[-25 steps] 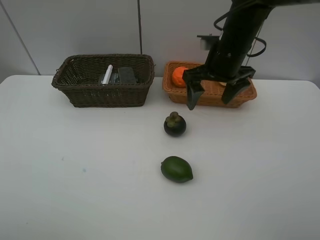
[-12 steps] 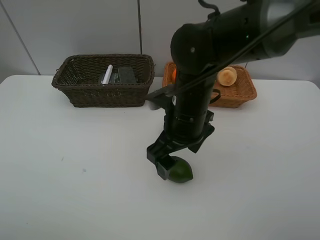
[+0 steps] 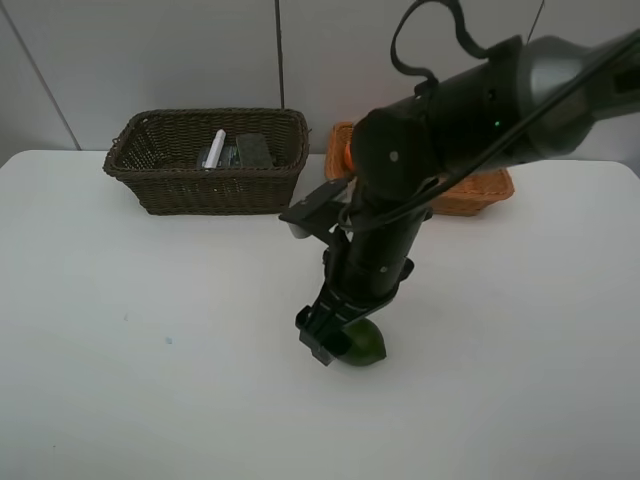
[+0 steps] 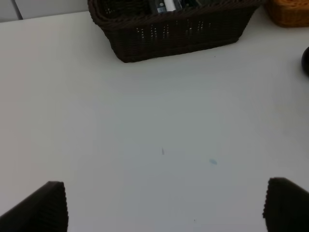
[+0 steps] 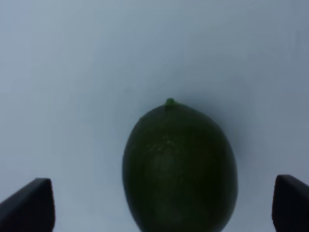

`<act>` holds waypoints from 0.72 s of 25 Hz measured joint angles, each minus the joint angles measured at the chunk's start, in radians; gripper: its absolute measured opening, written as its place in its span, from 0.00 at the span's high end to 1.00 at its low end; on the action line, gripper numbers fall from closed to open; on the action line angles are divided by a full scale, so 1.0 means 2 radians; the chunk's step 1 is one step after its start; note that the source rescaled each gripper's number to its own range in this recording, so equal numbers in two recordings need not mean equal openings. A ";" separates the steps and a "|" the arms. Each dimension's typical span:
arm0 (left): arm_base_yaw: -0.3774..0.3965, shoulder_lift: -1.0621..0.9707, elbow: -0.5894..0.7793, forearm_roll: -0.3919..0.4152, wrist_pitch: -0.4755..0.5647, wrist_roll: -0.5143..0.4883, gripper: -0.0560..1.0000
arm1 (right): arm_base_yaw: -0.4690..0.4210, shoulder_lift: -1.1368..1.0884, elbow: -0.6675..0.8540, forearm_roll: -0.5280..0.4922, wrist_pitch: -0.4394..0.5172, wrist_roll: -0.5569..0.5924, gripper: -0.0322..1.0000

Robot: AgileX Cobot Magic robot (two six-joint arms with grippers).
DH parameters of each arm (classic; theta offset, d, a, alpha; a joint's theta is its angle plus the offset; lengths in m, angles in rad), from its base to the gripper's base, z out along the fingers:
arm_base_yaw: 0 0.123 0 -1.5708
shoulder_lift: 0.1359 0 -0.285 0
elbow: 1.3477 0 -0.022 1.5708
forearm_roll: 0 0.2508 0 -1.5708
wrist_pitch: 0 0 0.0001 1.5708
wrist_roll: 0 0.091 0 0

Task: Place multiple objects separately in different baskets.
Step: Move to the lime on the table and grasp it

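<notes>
Swung off the light orange-tan basket (image 3: 485, 190) a second ago and down to the near part of the desk (image 3: 120, 350); settled a touch lower than half a second back. Now straddling the green fruit (image 5: 179, 169) with the right fingers (image 5: 29, 205) spread wide, released, gripping nothing: one tip on each side of the fruit, both clear of its skin in the right wrist view. Lying on its side on the desk between those tips, stem nub pointing away from the wrist camera. Seen from the high camera, half hidden under the same fingers, only one end showing green.

Beyond the fingers, toward the wall: the dark brown basket (image 3: 205, 185), holding the white marker (image 3: 215, 148) propped on a slant and the black eraser block (image 3: 255, 150) just beside it. Next to that, mostly behind the arm (image 3: 450, 120), the tan basket, with a sliver of orange (image 3: 347, 155) at the end nearer the dark one.

Likewise spread and released, the left fingers (image 4: 46, 208), empty, hanging over bare desk with the dark basket well ahead of them. Cut off at the edge of that wrist view, a dark round shape (image 4: 306, 60), too partial to name.
</notes>
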 joint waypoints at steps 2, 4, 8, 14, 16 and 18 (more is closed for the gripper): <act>0.000 0.000 0.000 0.000 0.000 0.000 0.00 | 0.000 0.000 0.012 -0.006 -0.014 0.000 0.00; 0.000 0.000 0.000 0.000 0.000 0.000 0.00 | 0.000 0.000 0.022 -0.006 -0.028 0.000 0.00; 0.000 0.000 0.000 0.000 0.000 0.000 0.00 | 0.000 0.004 0.032 -0.006 -0.048 0.000 0.00; 0.000 0.000 0.000 0.000 0.000 0.000 0.00 | 0.000 0.037 0.032 -0.009 -0.072 0.000 0.00; 0.000 0.000 0.000 0.000 0.000 0.000 0.00 | 0.000 0.040 0.032 -0.010 -0.074 0.000 0.00; 0.000 0.000 0.000 0.000 0.000 0.000 0.00 | 0.000 0.040 0.032 -0.010 -0.076 0.000 0.00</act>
